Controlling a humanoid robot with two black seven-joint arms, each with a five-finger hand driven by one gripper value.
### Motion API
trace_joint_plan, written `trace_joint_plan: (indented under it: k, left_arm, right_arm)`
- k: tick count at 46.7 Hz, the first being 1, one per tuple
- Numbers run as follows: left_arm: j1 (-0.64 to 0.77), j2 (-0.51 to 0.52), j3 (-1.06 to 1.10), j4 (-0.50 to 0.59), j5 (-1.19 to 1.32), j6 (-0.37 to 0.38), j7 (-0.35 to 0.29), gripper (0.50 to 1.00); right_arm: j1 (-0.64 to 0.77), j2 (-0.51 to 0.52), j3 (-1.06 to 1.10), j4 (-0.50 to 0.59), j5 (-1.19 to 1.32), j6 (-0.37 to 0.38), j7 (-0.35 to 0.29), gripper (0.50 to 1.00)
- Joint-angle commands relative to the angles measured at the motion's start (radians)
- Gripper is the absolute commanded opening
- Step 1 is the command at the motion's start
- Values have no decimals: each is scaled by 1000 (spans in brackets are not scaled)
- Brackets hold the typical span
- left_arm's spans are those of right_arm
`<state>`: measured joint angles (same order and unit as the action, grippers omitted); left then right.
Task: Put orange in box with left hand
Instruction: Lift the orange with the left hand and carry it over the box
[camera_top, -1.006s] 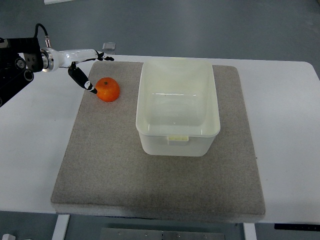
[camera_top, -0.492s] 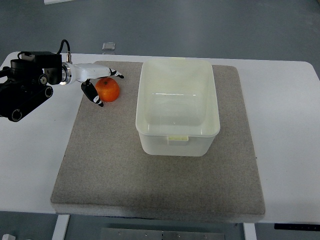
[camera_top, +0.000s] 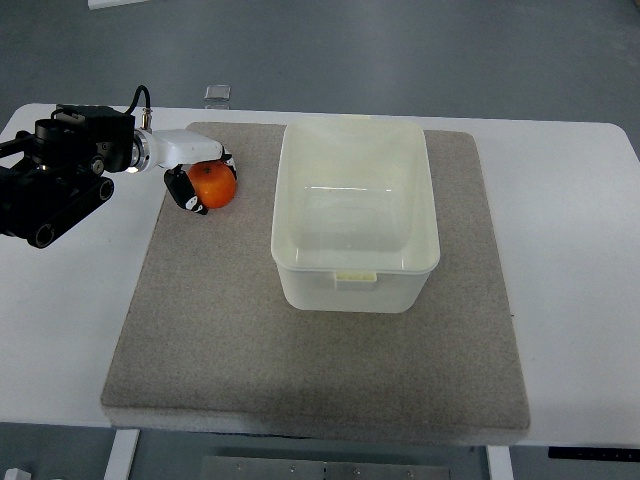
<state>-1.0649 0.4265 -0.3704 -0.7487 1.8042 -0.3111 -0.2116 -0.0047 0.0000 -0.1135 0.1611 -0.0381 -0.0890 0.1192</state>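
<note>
An orange (camera_top: 214, 185) sits on the grey mat (camera_top: 220, 320) at the back left, left of the box. The box (camera_top: 355, 210) is a translucent white plastic tub, empty, in the middle of the mat. My left hand (camera_top: 200, 180) comes in from the left edge, its white and black fingers curled around the orange from above and from the left. The orange still looks to rest on the mat. The right arm is out of view.
The mat lies on a white table (camera_top: 570, 250). The left arm's black wrist block (camera_top: 60, 170) hangs over the table's left part. A small grey object (camera_top: 216, 93) lies on the floor beyond the table's far edge.
The left hand moved right onto the orange and its fingers, spread before, have closed around it. The orange has hardly shifted.
</note>
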Motion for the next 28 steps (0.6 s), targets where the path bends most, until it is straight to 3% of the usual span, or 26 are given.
trace_joint_plan:
  k: [1,17,28]
  left_arm:
    - [-26,5,-7,-1,-3,0,0,500]
    - [-187,143,-27,-178,-42,-23,-3,500]
    - [-231,166,-35,-322,-161,-124,-72,500]
  right_arm:
    - [0,0,0,0,0,0,-1,932]
    - [0,0,0,0,0,0,-1,932]
    - [0,0,0,0,0,0,0,932]
